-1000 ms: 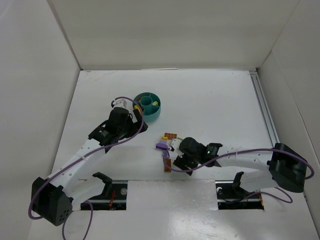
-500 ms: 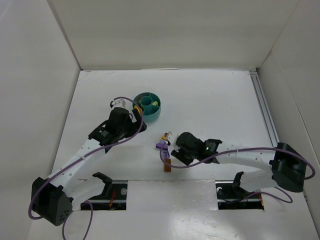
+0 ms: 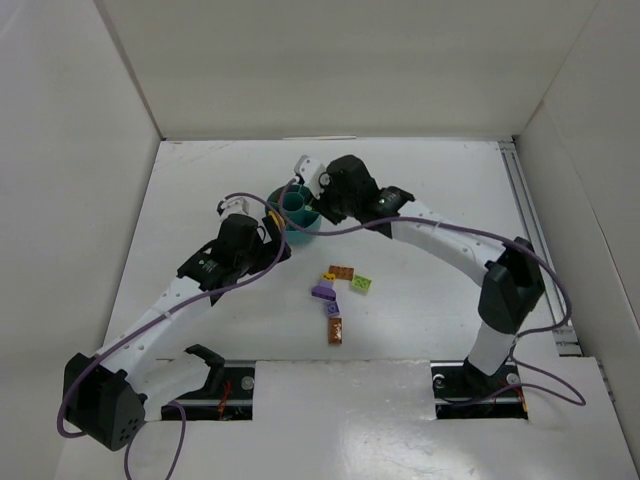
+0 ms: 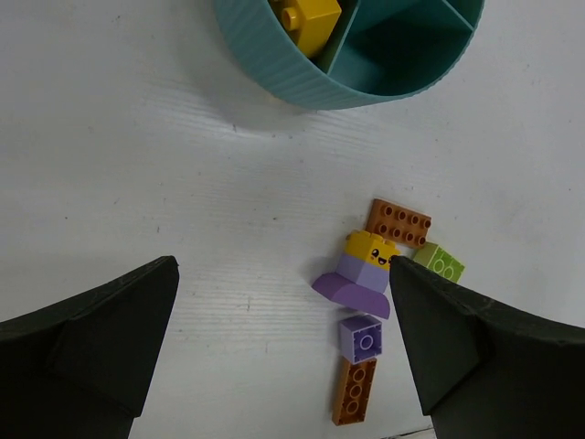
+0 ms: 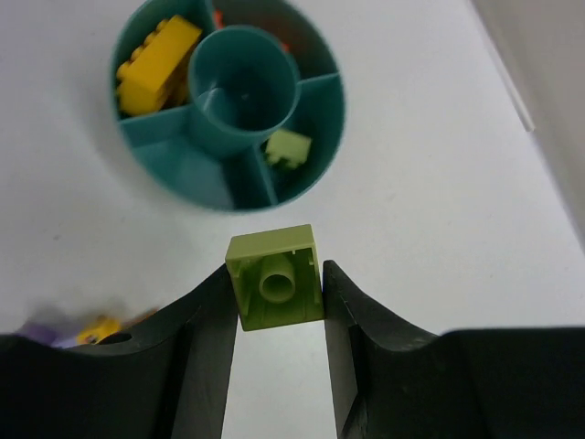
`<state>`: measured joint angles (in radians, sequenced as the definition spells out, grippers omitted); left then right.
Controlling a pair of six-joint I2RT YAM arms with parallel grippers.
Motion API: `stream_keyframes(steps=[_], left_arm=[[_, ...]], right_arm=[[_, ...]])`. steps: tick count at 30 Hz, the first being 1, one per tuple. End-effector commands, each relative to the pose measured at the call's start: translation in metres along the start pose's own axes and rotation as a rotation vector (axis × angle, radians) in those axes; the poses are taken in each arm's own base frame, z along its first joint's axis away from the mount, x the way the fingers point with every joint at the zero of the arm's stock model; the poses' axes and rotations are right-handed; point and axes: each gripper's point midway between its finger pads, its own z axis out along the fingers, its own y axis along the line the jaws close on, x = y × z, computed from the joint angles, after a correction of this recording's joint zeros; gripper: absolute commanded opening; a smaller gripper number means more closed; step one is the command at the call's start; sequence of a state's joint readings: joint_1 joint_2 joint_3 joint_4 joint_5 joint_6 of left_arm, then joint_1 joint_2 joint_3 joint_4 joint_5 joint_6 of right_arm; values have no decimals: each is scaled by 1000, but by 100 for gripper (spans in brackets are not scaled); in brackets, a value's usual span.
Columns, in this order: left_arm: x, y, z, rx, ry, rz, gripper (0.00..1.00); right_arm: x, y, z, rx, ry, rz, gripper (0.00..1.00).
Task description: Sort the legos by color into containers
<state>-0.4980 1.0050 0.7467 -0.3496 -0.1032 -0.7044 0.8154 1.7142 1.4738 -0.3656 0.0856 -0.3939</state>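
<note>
Your right gripper (image 5: 277, 274) is clamped on a lime brick (image 5: 276, 291) by the teal dish (image 5: 339, 96), left of the tabletop's middle. A yellow brick (image 5: 157, 66) and a green brick (image 5: 288, 148) are already sorted. Purple pieces (image 4: 364, 337), orange plates (image 4: 398, 222) and one lime piece (image 4: 437, 262) wait nearer the front edge. Left gripper (image 4: 283, 270) jaws stand wide apart.

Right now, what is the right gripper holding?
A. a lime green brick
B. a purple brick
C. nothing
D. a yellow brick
A: in the right wrist view, the right gripper has a lime green brick clamped between its two fingers, stud side away from the camera, just short of the teal dish.
</note>
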Motion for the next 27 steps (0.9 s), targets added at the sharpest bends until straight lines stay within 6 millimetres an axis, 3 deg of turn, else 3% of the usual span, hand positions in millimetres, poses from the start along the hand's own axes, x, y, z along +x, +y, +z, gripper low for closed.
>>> stream_keyframes(steps=[1,4,8,15,17,18,23,27], left_arm=[[-23,-13,-12,23,-70,-7,100],[-28,-13,-17,24,-82,-3,100],[-32,-15,-23,37,-96,3,100],[-37,-5,-24,4,-97,7,100],[-38,-6,-26,5,-98,6,100],[-38,-6,-26,5,-98,15,100],[-39,-5,-26,-2,-104,15,100],[-38,-5,-29,6,-97,16,100]], right_arm=[[-27,-28,21,-25,-61,-80,32],[-36,-40,36,-39,-80,-89,32],[-44,-38,59,-69,-88,-110,33],[-25,-29,83,-122,-38,-102,40],[-28,-32,82,-109,-41,-90,45],[-28,-32,82,-109,-41,-90,52],[-33,-24,74,-150,-75,-91,71],[-29,-30,53,-112,-62,-82,72]])
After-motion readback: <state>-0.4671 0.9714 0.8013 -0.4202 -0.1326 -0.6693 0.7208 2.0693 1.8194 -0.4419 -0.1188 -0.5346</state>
